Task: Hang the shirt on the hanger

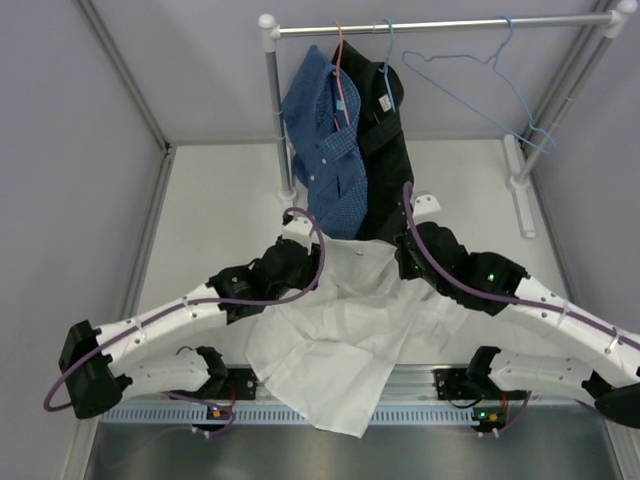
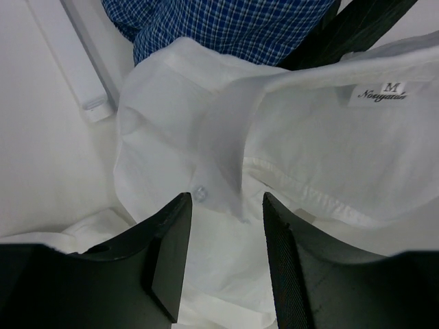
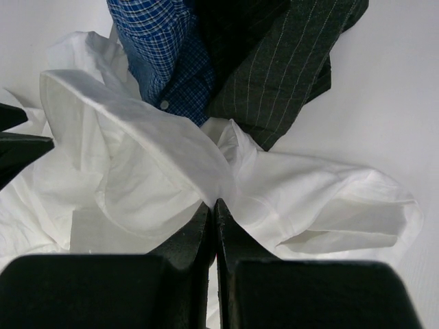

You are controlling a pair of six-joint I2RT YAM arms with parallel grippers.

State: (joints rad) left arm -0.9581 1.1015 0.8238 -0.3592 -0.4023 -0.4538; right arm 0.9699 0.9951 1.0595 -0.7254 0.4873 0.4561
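The white shirt [image 1: 335, 335] lies crumpled on the table between my arms, its tail hanging over the near edge. My left gripper [image 2: 226, 205] is open just above the collar and top button of the shirt [image 2: 274, 144], near the size label. My right gripper [image 3: 215, 203] is shut on a fold of the shirt [image 3: 151, 157] near the collar. In the top view the left gripper [image 1: 305, 262] and right gripper [image 1: 408, 262] flank the collar. The light-blue wire hanger [image 1: 480, 85] hangs bare on the rail at the back right.
A blue checked shirt [image 1: 325, 135] on a pink hanger and a black shirt [image 1: 380, 150] on a blue hanger hang from the white rail [image 1: 440, 25], their hems reaching the table just behind the white shirt. Rack posts [image 1: 275, 110] stand left and right. Grey walls enclose the table.
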